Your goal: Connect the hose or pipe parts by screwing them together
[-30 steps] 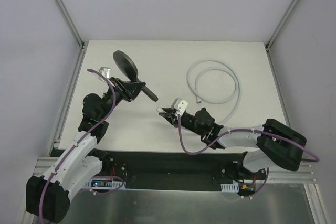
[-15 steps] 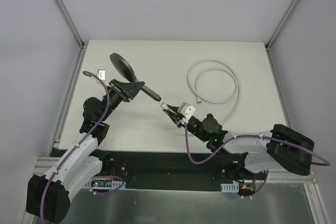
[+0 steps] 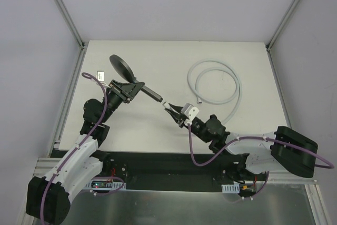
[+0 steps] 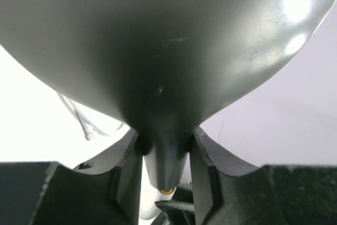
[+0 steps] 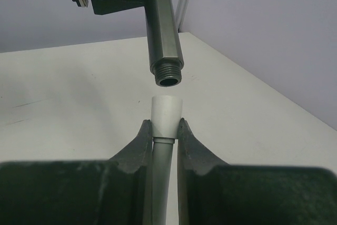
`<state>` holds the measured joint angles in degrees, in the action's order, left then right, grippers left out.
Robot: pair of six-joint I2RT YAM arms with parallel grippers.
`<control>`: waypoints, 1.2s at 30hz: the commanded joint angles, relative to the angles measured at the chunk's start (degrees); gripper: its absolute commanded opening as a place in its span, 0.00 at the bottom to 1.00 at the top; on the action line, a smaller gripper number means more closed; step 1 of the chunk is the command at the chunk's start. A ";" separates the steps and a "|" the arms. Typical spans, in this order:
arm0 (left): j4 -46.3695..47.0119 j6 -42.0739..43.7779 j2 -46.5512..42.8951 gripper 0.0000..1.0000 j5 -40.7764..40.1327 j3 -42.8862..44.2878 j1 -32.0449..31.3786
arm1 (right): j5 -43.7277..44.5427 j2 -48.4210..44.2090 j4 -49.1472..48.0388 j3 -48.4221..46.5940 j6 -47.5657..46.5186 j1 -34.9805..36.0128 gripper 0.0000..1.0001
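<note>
My left gripper (image 3: 128, 90) is shut on the dark grey shower head (image 3: 121, 67), gripping the handle just below the round face. In the left wrist view the head (image 4: 168, 40) fills the top, and the handle (image 4: 166, 162) sits between the jaws. The handle's threaded end (image 5: 167, 75) points at my right gripper (image 3: 172, 110). That gripper (image 5: 165, 127) is shut on the pale hose's white end fitting (image 5: 167, 110). The fitting sits just short of the thread, with a small gap between them. The rest of the hose (image 3: 216, 85) lies coiled on the table, its other end (image 3: 199, 100) loose.
The white table (image 3: 253, 61) is closed in by pale walls, with aluminium posts (image 3: 63, 9) at the back corners. A black rail (image 3: 168, 164) carries the arm bases along the near edge. Purple cables (image 3: 192, 143) hang from both arms.
My right gripper has swung up and right with the hose fitting, lining it up below the handle's end. The left arm turned the shower head slightly.
</note>
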<state>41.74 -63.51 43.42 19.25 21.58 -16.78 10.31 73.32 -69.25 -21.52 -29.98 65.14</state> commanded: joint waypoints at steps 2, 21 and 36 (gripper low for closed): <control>6.17 -1.01 -1.76 0.00 0.53 -0.05 0.17 | -0.72 -2.13 -3.87 -1.24 -1.05 0.42 0.01; -30.10 1.46 -4.75 0.00 -9.04 12.51 -0.89 | 6.56 -2.57 10.98 -7.21 -19.75 3.14 0.01; -32.86 -3.73 -3.87 0.00 -10.63 14.89 -2.12 | 10.26 1.74 13.27 -13.02 -30.05 6.49 0.01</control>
<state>6.02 -66.65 40.14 10.39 33.41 -18.02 19.38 74.39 -54.39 -30.59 -56.99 71.13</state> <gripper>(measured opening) 0.322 0.159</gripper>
